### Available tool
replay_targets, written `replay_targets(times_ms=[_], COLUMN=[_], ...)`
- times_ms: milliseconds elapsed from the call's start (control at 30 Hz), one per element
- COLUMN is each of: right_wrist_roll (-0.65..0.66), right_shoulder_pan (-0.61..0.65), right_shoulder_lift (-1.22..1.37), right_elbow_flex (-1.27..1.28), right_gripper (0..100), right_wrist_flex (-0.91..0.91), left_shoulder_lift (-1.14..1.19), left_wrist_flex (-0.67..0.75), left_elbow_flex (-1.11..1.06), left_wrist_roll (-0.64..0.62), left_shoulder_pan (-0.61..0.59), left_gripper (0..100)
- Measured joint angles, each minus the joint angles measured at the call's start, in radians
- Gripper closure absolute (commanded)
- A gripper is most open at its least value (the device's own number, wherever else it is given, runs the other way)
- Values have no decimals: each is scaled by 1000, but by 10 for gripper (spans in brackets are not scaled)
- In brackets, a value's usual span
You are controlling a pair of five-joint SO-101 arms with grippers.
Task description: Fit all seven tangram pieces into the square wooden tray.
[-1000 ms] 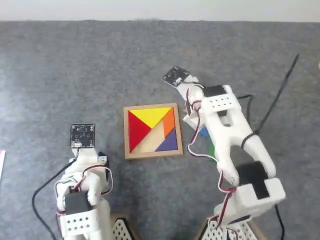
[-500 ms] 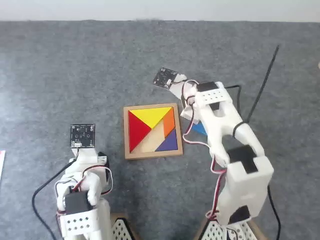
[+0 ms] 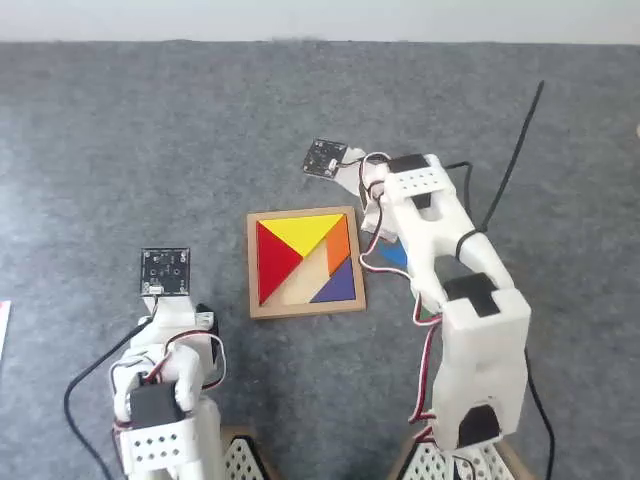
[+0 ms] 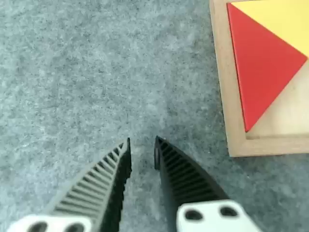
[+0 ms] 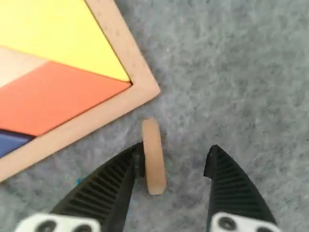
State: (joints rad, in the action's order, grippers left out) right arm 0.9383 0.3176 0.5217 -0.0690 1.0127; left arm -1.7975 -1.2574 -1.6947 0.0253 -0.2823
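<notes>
The square wooden tray [image 3: 256,300] lies mid-table and holds a yellow triangle [image 3: 300,231], a red triangle [image 3: 274,263], an orange piece [image 3: 339,246] and a purple triangle [image 3: 338,286]; bare wood shows in its lower middle. My right gripper [image 5: 175,157] is open just outside the tray's corner [image 5: 145,89]. A tan wooden piece [image 5: 153,157] stands on edge between its fingers, touching one of them. A blue piece [image 3: 393,256] lies on the carpet beside the right arm. My left gripper [image 4: 142,145] is partly open over bare carpet, a little off the tray's edge [image 4: 227,116].
Grey carpet [image 3: 150,130] covers the whole table. The right arm [image 3: 470,310] stretches along the tray's right side and hides part of the carpet there. The left arm [image 3: 160,390] rests low at the front left. A pale wall runs along the far edge.
The right arm has swung left toward the tray's far right corner. The left arm has not moved.
</notes>
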Motion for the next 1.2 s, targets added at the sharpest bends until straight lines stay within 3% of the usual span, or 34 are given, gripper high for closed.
replay_targets(times_ms=[367, 533, 767, 1200], right_wrist_roll=[0, 0, -74, -152], right_shoulder_pan=[2, 2, -3, 74], right_shoulder_lift=[95, 95, 89, -288], right_elbow_flex=[-152, -152, -157, 121], right_gripper=[793, 950, 976, 991], right_wrist_flex=[126, 127, 158, 172], left_shoulder_lift=[0, 0, 0, 0], left_wrist_flex=[0, 0, 0, 0], left_elbow_flex=[0, 0, 0, 0], left_wrist_roll=[0, 0, 0, 0], left_shoulder_pan=[0, 0, 0, 0], left_gripper=[920, 920, 920, 920])
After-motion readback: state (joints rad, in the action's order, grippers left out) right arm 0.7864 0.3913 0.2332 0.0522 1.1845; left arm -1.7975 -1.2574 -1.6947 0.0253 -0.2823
